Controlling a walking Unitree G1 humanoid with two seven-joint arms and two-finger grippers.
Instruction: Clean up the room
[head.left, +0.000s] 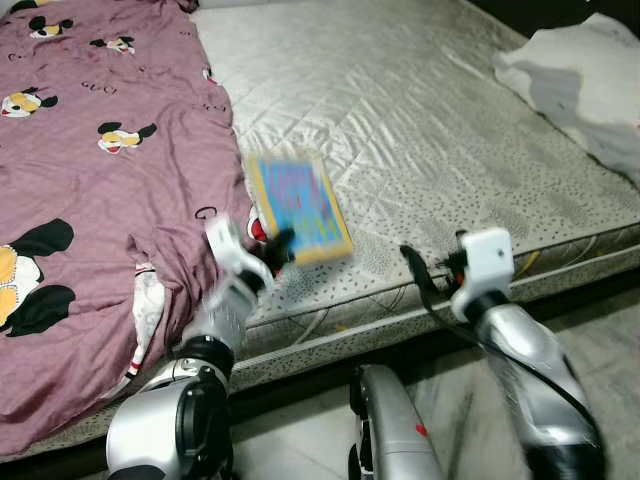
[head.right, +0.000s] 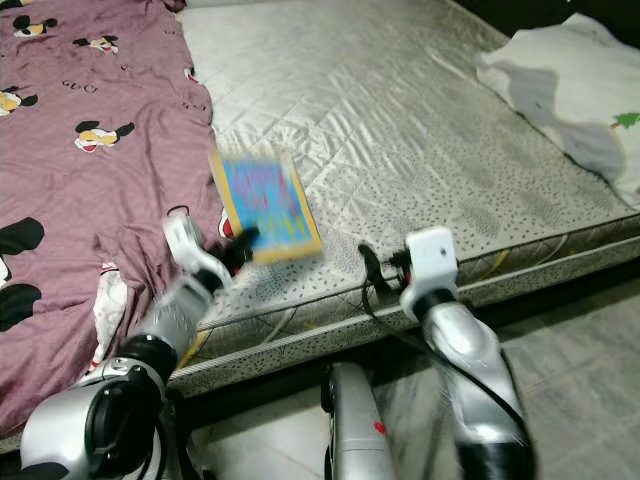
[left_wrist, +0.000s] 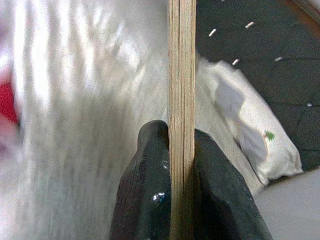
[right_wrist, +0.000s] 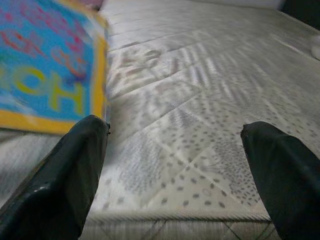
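Left arm raised, book clamped above mattress.

Left gripper pinches the blurred book by its lower corner (edge-on at the wrist) over the mattress; right gripper hovers spread at the mattress edge.

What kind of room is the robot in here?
Most likely a bedroom. A bare quilted mattress takes up most of the scene, with a purple cartoon-print sheet bunched on one side and a white pillow at the far corner. The left gripper holds a colourful book.
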